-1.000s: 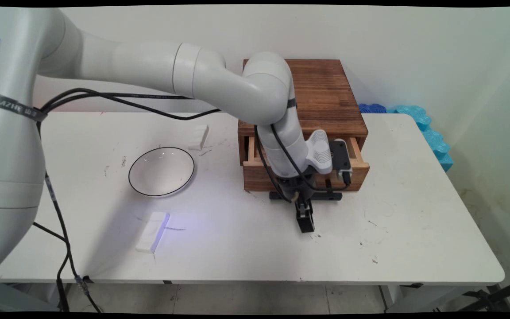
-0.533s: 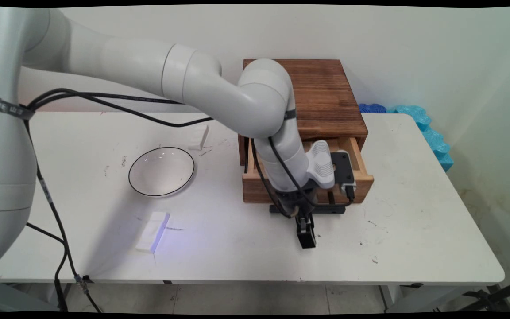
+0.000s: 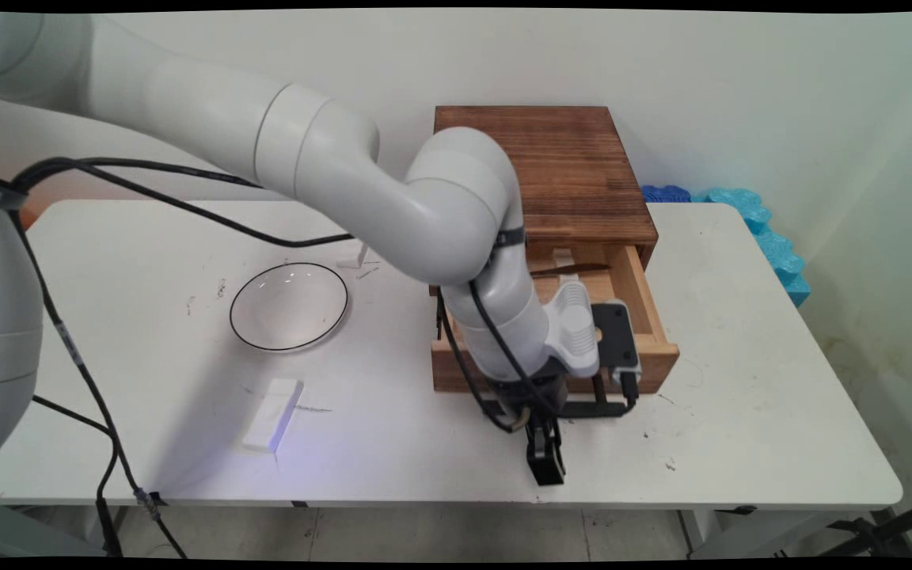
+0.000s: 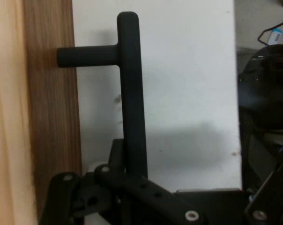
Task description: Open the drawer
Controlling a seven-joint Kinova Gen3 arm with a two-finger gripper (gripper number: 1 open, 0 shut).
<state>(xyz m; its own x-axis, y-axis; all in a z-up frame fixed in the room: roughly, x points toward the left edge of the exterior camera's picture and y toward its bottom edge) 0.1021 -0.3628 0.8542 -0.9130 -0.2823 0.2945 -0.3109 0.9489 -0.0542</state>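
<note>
Clamping the black bar handle [image 4: 132,103] of a pale wooden drawer [image 3: 646,305], the black two-finger gripper [image 3: 547,471] points down at the white table [image 3: 741,435] close to its near edge. Its jaws are wide open, though the fingertips themselves are hidden in the hand view. The drawer stands pulled well out of a dark brown wooden cabinet [image 3: 567,158], which sits at the table's far edge, right of centre. Something thin and dark lies inside the drawer; what it is cannot be told. Towards the left of the table, well apart from the gripper, rests a shallow white bowl with a black rim [image 3: 288,306], and nearer the near edge lies a small white rectangular block [image 3: 272,414].
</note>
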